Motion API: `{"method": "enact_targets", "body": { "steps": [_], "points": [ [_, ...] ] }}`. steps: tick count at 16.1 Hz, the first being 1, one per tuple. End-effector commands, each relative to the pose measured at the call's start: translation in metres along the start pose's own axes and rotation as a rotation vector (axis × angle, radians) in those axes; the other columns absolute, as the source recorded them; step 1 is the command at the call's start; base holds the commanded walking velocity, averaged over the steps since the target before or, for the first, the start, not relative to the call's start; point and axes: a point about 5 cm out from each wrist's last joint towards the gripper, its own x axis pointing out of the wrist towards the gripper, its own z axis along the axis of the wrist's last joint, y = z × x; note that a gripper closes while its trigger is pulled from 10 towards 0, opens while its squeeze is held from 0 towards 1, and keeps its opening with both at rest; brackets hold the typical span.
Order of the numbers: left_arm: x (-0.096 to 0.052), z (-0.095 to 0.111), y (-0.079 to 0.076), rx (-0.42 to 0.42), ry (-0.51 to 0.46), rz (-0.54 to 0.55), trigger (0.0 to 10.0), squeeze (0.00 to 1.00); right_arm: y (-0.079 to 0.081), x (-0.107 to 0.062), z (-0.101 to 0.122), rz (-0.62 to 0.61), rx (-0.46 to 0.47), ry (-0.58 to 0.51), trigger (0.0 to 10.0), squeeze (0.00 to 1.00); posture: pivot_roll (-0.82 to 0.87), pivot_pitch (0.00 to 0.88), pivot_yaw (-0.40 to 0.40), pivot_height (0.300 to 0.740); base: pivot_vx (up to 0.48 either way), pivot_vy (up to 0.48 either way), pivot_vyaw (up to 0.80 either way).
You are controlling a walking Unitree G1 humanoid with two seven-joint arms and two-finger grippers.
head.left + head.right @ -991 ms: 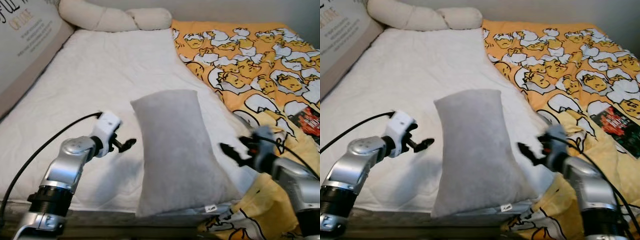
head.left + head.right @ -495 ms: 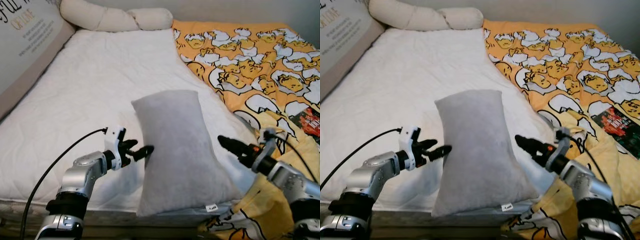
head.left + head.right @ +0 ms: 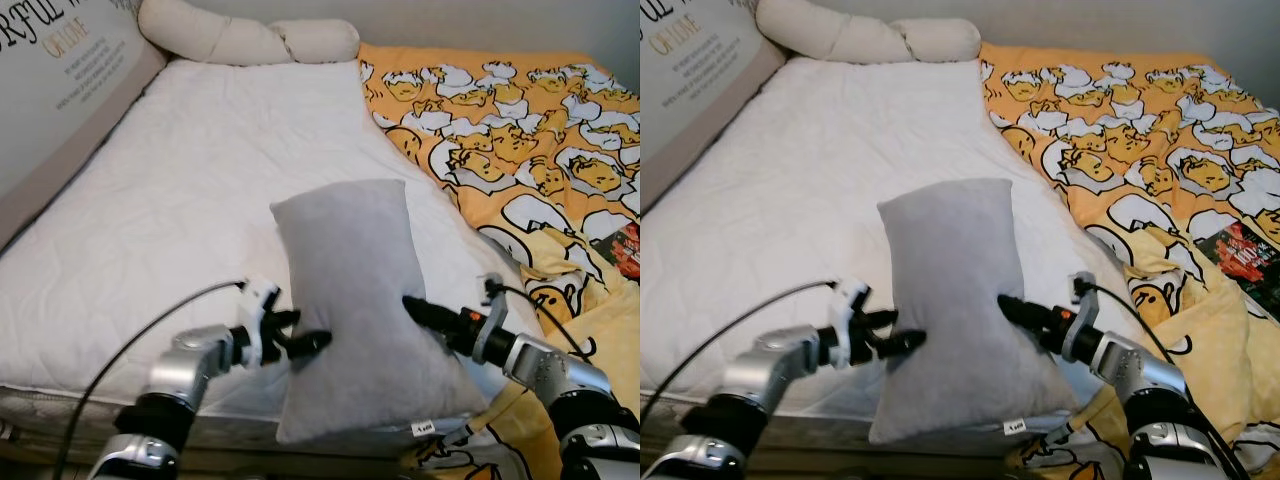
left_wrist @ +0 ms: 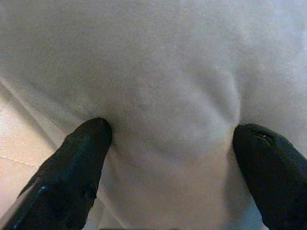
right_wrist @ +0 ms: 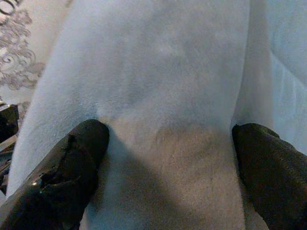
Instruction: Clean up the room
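A grey pillow lies flat near the bed's front edge. My left gripper presses against its lower left side, fingers spread. My right gripper presses in from the opposite side at about the same height. In the left wrist view the left gripper is open, with both black fingertips dug into the grey fabric. The right wrist view shows the same: right gripper open, fingertips wide apart on the pillow.
The white mattress stretches away to the left and behind. A yellow duck-print blanket covers the right side and spills over the front corner. A cream knotted cushion lies at the head. A lettered cushion lines the left wall. A dark book lies at far right.
Both grippers have closed in from either side until their fingertips touch the pillow. The pillow stays lying flat. The camera has shifted a little.
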Motion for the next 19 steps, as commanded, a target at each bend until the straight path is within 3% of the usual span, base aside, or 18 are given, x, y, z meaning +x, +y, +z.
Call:
{"method": "enact_targets", "body": {
  "steps": [1, 3, 4, 5, 6, 7, 8, 9, 10, 11, 12, 14, 15, 19],
  "points": [
    [0.007, 0.002, -0.003, 0.014, 0.010, -0.016, 10.0, 1.00, 0.002, 0.007, -0.003, -0.017, 0.030, 0.037, 10.0, 1.00, 0.04, 0.000, 0.002, 0.740, 0.000, 0.000, 0.00],
    [0.012, 0.006, -0.007, -0.007, -0.019, -0.047, 10.0, 1.00, 0.002, 0.010, -0.005, -0.023, 0.057, 0.041, 10.0, 1.00, 0.04, 0.000, 0.002, 0.740, 0.000, 0.000, 0.00],
    [0.020, 0.010, -0.014, -0.023, -0.058, -0.093, 10.0, 0.28, 0.003, 0.016, -0.010, -0.024, -0.003, 0.081, 10.0, 1.00, 0.04, 0.000, 0.002, 0.740, 0.000, 0.000, 0.00],
    [0.024, 0.008, -0.015, -0.004, -0.053, -0.082, 10.0, 0.00, 0.002, 0.019, -0.013, -0.056, -0.071, 0.092, 10.0, 1.00, 0.04, 0.000, 0.000, 0.740, 0.000, 0.000, 0.00],
    [0.029, 0.007, -0.015, -0.001, -0.068, -0.046, 10.0, 0.00, 0.001, 0.021, -0.016, -0.078, -0.117, 0.103, 10.0, 0.00, 0.04, 0.000, -0.001, 0.740, 0.000, 0.000, 0.00],
    [0.030, 0.006, -0.014, -0.021, -0.083, -0.018, 10.0, 0.00, 0.002, 0.022, -0.018, -0.069, -0.110, 0.112, 10.0, 0.00, 0.04, 0.000, -0.001, 0.740, 0.000, 0.000, 0.00],
    [0.032, 0.007, -0.010, -0.103, -0.127, 0.020, 10.0, 0.00, 0.003, 0.024, -0.021, -0.060, -0.112, 0.122, 10.0, 0.00, 0.04, 0.000, -0.003, 0.740, 0.000, 0.000, 0.00],
    [0.033, 0.008, -0.009, -0.184, -0.174, 0.020, 10.0, 0.00, 0.006, 0.027, -0.026, -0.045, -0.128, 0.131, 0.0, 0.00, 0.04, 0.000, -0.003, 0.740, 0.000, 0.000, 0.00],
    [0.034, 0.009, -0.010, -0.189, -0.177, 0.004, 7.1, 0.00, 0.006, 0.028, -0.029, -0.038, -0.133, 0.147, 0.0, 0.00, 0.04, 0.000, -0.003, 0.740, 0.000, 0.000, 0.00],
    [0.036, 0.008, -0.012, -0.171, -0.156, -0.001, 2.9, 0.00, 0.006, 0.028, -0.031, -0.044, -0.118, 0.157, 0.0, 0.00, 0.04, 0.000, -0.004, 0.740, 0.000, 0.000, 0.00],
    [0.037, 0.007, -0.011, -0.157, -0.143, 0.006, 0.0, 0.00, 0.006, 0.030, -0.032, -0.048, -0.100, 0.153, 0.0, 0.00, 0.04, 0.000, -0.004, 0.740, 0.000, 0.000, 0.00],
    [0.038, 0.007, -0.010, -0.156, -0.137, 0.024, 0.0, 0.00, 0.007, 0.031, -0.030, -0.046, -0.100, 0.125, 0.0, 0.00, 0.04, 0.000, -0.006, 0.740, 0.000, 0.000, 0.00],
    [0.039, 0.006, -0.008, -0.194, -0.121, 0.044, 0.0, 0.00, 0.009, 0.034, -0.026, -0.062, -0.108, 0.095, 0.0, 0.00, 0.04, 0.000, -0.009, 0.740, 0.000, 0.000, 0.00],
    [0.037, 0.007, -0.002, -0.145, -0.110, 0.108, 0.0, 0.00, 0.014, 0.041, -0.026, -0.060, -0.164, 0.040, 0.0, 0.00, 0.05, 0.000, -0.016, 0.740, 0.000, 0.000, 0.00]
  ]
}}
